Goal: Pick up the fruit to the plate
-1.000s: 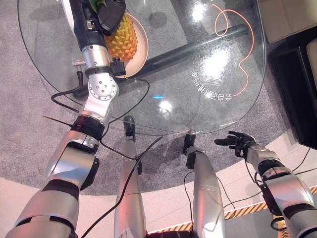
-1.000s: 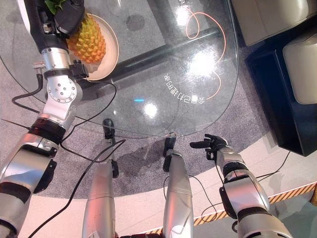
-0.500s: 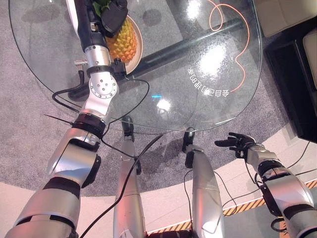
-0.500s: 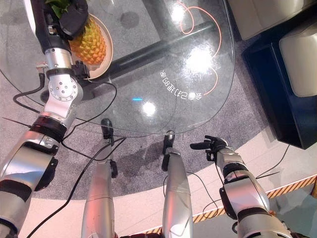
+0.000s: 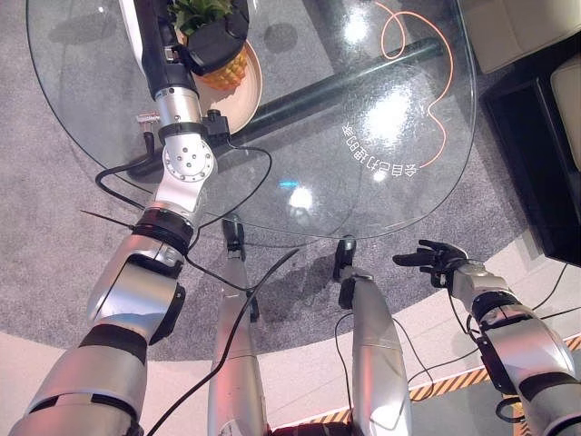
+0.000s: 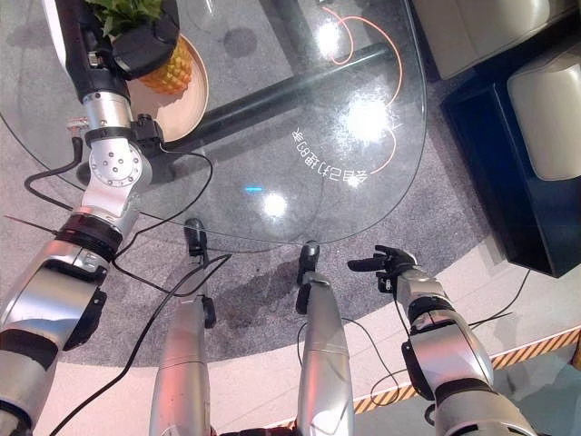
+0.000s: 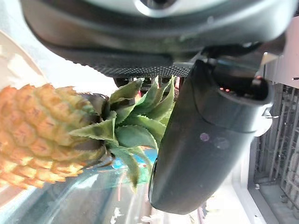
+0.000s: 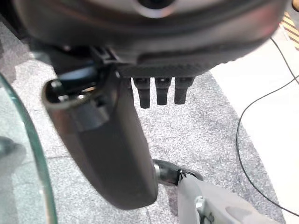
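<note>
A pineapple [image 5: 231, 71] with an orange body and green leaves [image 7: 133, 133] stands over the tan plate [image 5: 251, 92] at the far left of the round glass table [image 5: 363, 191]. My left hand [image 5: 215, 42] covers its top and is opening near the crown. The left wrist view has the pineapple's body [image 7: 42, 130] beside the dark thumb [image 7: 205, 144] and the plate's rim [image 7: 9, 63] behind it. Whether the fruit rests on the plate I cannot tell. My right hand [image 5: 438, 261] hangs open below the table's near edge, holding nothing.
An orange cord [image 5: 440, 109] loops over the table's far right. A dark bar [image 5: 363, 74] of the table's base runs under the glass. A dark cabinet [image 5: 545, 136] stands on the right, on grey carpet [image 5: 54, 236].
My left hand has tipped the pineapple more upright over the plate, so less of its body shows and its leaves have come into sight. The right hand has stayed put.
</note>
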Controlling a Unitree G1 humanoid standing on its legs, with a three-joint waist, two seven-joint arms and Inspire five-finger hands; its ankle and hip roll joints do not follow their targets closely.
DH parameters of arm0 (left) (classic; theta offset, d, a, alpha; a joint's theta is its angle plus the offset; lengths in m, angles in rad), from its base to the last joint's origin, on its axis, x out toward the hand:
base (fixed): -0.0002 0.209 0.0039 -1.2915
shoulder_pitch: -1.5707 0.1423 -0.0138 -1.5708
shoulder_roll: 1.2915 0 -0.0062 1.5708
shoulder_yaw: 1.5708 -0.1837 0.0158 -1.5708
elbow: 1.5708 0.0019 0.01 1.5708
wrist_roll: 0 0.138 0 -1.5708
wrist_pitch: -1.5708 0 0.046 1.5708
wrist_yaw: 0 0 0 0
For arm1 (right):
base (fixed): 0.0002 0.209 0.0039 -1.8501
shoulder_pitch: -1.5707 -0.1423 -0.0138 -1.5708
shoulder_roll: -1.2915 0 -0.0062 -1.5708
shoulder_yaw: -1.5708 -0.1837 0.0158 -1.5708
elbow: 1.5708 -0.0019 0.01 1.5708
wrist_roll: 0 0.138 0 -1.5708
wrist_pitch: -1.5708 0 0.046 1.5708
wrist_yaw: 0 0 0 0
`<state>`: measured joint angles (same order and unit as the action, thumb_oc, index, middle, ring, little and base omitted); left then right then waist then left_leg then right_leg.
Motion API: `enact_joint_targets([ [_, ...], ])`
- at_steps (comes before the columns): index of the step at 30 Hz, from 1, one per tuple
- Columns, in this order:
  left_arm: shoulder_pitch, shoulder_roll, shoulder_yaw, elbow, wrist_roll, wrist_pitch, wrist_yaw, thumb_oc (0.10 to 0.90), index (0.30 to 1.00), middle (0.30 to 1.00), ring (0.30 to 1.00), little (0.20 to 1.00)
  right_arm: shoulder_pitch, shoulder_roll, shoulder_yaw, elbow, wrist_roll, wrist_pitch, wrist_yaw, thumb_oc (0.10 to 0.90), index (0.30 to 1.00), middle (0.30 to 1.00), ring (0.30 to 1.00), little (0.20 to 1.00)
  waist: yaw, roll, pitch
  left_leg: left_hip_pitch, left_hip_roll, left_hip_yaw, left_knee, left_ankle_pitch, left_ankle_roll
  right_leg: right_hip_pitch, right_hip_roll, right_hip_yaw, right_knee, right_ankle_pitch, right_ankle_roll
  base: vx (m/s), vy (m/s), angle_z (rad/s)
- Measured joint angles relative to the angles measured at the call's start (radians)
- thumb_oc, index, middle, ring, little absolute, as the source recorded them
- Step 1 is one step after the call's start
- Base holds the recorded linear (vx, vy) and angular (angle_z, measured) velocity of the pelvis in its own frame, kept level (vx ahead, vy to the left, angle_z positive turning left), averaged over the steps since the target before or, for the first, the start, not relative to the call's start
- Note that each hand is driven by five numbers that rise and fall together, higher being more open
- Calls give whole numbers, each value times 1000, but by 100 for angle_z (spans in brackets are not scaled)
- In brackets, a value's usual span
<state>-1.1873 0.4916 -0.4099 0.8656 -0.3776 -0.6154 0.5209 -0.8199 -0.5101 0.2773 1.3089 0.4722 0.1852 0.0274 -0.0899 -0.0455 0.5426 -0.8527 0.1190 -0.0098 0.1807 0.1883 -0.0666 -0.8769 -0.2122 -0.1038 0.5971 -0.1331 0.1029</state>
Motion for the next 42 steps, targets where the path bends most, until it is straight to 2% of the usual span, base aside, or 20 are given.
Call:
enact_joint_targets([
  [3, -5, -1, -3, -21, 0, -3, 1, 800, 900, 900, 900, 900, 7, 2, 0, -1, 0, 2, 0, 800, 900, 900, 900, 900, 6, -1, 0, 5, -3, -1, -23, 44, -17, -1, -6, -5, -6, 3, 2, -1, -5, 6],
  [11, -3, 6, -1, -21, 1, -3, 17, 800, 900, 900, 900, 900, -13, 3, 0, -2, 0, -4, 0, 800, 900, 900, 900, 900, 15, -1, 0, 29, -4, -4, -30, 51, -22, 10, -8, -3, 12, -2, 2, 0, 0, 0],
  [13, -3, 9, -1, -25, 7, -4, 19, 800, 900, 900, 900, 900, -11, 3, 0, -2, 0, -4, 0, 800, 900, 900, 900, 900, 14, -1, 0, 35, 1, -6, -46, 50, -13, 9, -2, -3, 17, -5, 2, 0, 0, 0],
  [15, -3, 9, -1, -28, 30, -5, 22, 800, 900, 900, 900, 900, -8, 3, 0, 1, 0, -4, 0, 800, 900, 900, 900, 900, 13, -1, 0, 34, 5, -5, -57, 29, -11, 6, 1, -7, 14, -8, -2, -1, -9, 6],
  [17, -1, 8, -2, -46, 39, -6, 22, 800, 900, 900, 900, 900, -1, 3, 0, 1, 0, -4, 0, 800, 900, 900, 900, 900, 12, -1, 0, 12, 3, -3, -24, -28, -8, 7, -21, -22, -10, 1, -13, 1, -7, 10],
  [18, 3, 10, -1, -47, 39, -7, 23, 800, 900, 900, 900, 900, 2, 2, 0, 0, 0, -4, 0, 800, 900, 900, 900, 900, 16, -1, 0, 4, 3, -5, 15, -26, 2, 7, -15, -23, -1, 2, -9, 1, -10, -13],
  [19, 6, 8, -1, -49, 40, -7, 25, 800, 900, 900, 900, 900, 10, 2, 0, -1, 0, -8, 0, 800, 900, 900, 900, 900, 24, -1, 0, 8, 6, -6, 10, -1, -4, 9, 1, -9, 9, -3, -2, 1, -9, -17],
  [21, 5, 7, -1, -77, 56, -11, 26, 800, 900, 900, 900, 900, 19, -1, 0, 2, 0, -8, -1, 800, 900, 900, 900, 900, 25, -1, 0, 14, -1, -1, -9, 8, -2, 9, -2, -4, -1, 0, 0, -1, -6, -1],
  [23, 5, 9, -1, -86, 78, -19, 30, 800, 900, 900, 900, 900, 26, 2, 0, 0, 0, -9, -1, 800, 900, 900, 900, 900, 34, -1, 0, 17, -2, -3, -21, 43, -18, 9, -6, -10, -1, 0, 1, -6, -1, 5],
  [36, 64, 33, 48, -158, 78, -39, 52, 800, 900, 900, 900, 900, 27, 2, -10, -1, 1, -25, 0, 800, 900, 900, 900, 900, 39, -1, 0, 78, 2, -9, -61, 41, -14, 50, -7, -22, 15, -8, -1, 0, 0, 1],
  [39, 64, 33, 50, -181, 80, -43, 53, 800, 900, 900, 900, 900, 47, 2, -13, -1, 1, -25, 0, 800, 900, 900, 900, 900, 52, -1, 0, 80, 7, -8, -57, 28, -14, 57, -3, -26, 8, -5, -6, -4, -3, -1],
  [42, 80, 33, 57, -181, 81, -44, 52, 800, 900, 900, 900, 900, 72, 3, -14, -1, 1, -24, 1, 800, 900, 900, 900, 900, 59, -1, 0, 108, 7, -7, -57, 40, -14, 87, -4, -25, 0, -6, -6, -7, -14, -5],
])
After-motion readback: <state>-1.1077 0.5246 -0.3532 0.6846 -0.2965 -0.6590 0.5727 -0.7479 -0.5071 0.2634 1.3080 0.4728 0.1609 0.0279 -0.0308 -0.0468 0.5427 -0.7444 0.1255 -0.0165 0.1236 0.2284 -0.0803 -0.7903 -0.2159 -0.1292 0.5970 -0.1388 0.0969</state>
